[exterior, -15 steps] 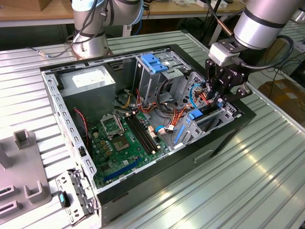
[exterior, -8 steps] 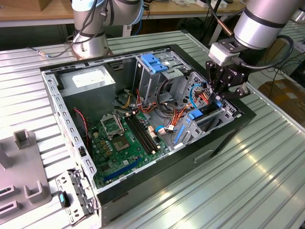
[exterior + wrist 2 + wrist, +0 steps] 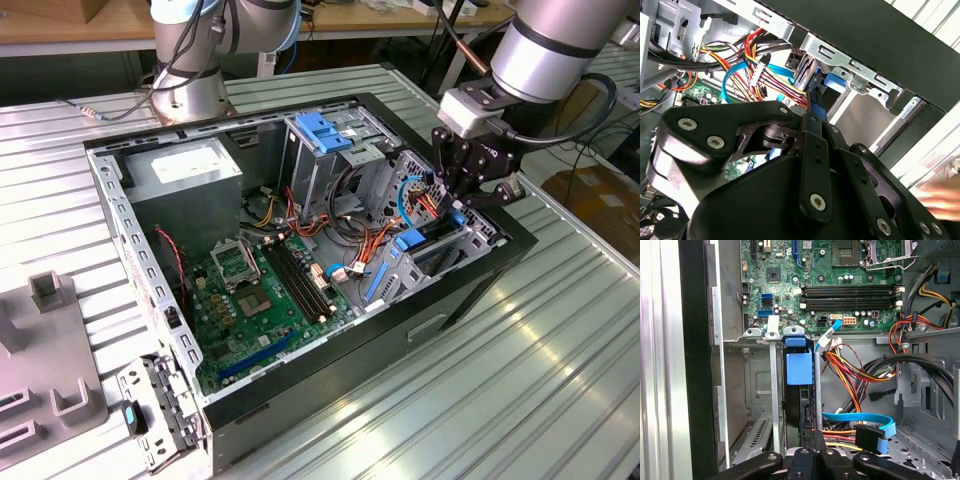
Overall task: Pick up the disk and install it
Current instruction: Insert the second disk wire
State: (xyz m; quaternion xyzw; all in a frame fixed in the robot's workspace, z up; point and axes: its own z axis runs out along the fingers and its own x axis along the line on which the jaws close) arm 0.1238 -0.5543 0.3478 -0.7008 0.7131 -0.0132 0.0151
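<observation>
The disk [image 3: 791,410] stands on edge in a slot of the metal drive bay [image 3: 757,385], at the corner of the open computer case on the exterior view's right. Its blue plastic rail [image 3: 799,367] faces the motherboard. My gripper [image 3: 462,205] hangs over this bay. In both wrist views its black fingers [image 3: 812,125] are shut, with no disk between them. In the exterior view a bit of the disk's blue [image 3: 456,216] shows just under the fingers. The disk's label is hidden.
Bundled red, yellow and orange cables [image 3: 850,370] and a blue flat cable [image 3: 860,419] lie right beside the bay. The motherboard [image 3: 260,290], a grey power-supply box [image 3: 190,170] and a cage with a blue latch [image 3: 325,130] are in the case. A second arm's base [image 3: 190,90] stands behind it.
</observation>
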